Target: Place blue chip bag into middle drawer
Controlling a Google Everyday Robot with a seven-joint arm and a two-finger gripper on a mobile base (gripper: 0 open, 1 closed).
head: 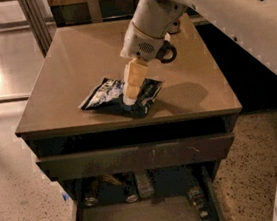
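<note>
A tan tabletop [72, 65] caps a dark cabinet on a speckled floor [9, 163], with bright light glaring off the floor at left and a metal post [34, 19] rising behind. The top drawer [134, 157] stands slightly out, showing its long dark-brown front. Below it the middle drawer [142, 220] is pulled well open, with a grey floor and several cans [131, 191] lying at the back. The bag [99, 96], dark navy and crinkled with white and silver print, lies flat near the tabletop's front edge. The white arm [226, 6] reaches in from the right; its cream tool [129, 99] points down with its tip above the bag. Whether the tool is apart or together cannot be told.
</note>
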